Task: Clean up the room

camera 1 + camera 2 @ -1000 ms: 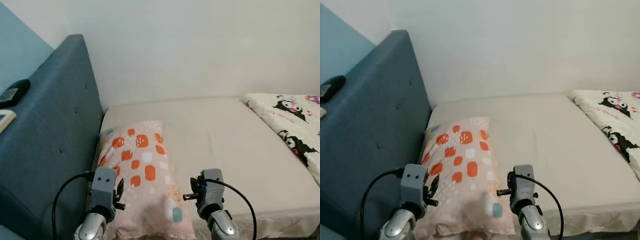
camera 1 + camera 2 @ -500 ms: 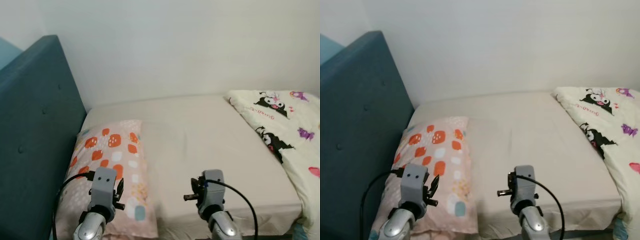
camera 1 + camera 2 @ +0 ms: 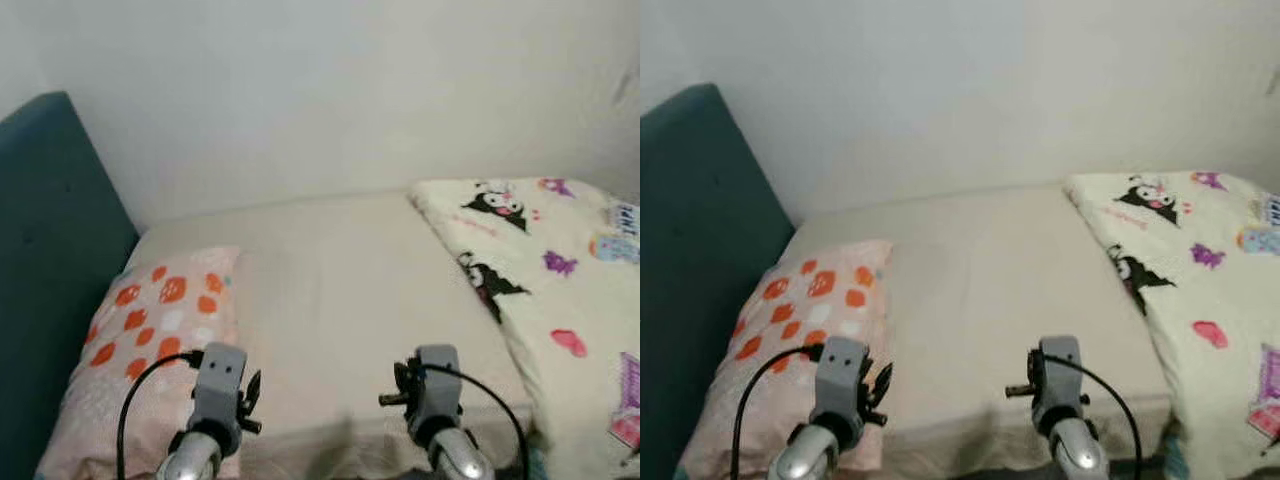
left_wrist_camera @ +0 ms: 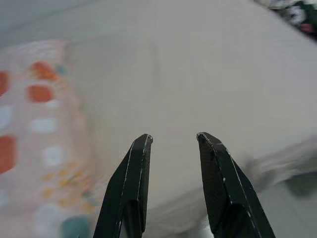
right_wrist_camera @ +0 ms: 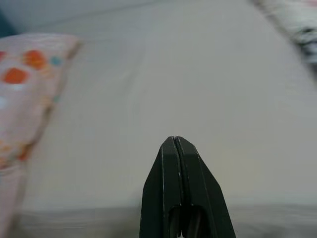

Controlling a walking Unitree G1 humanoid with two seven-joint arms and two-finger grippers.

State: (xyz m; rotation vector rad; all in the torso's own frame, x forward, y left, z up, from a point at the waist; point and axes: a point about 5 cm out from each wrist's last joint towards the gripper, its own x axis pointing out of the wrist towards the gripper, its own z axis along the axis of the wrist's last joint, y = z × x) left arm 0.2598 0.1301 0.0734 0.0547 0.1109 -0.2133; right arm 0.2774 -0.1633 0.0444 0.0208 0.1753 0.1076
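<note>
A bed with a beige sheet [image 3: 340,270] lies in front of me. On its left end rests a pink pillow [image 3: 140,330] with orange and white spots. A cream quilt [image 3: 560,290] printed with cartoon figures covers the right end. Both my arms are held low over the bed's near edge. The left gripper [image 4: 173,139] is open with nothing between its fingers, just right of the pillow's near corner. The right gripper [image 5: 175,141] is shut and empty, pointing across the bare sheet.
A dark blue padded headboard [image 3: 50,210] stands along the left, behind the pillow. A white wall [image 3: 330,90] runs along the bed's far side. The bed's near edge [image 3: 330,430] lies just under my wrists.
The whole view has swung to the right: the headboard slid out to the left edge and more of the cartoon quilt came in. The arms kept their pose.
</note>
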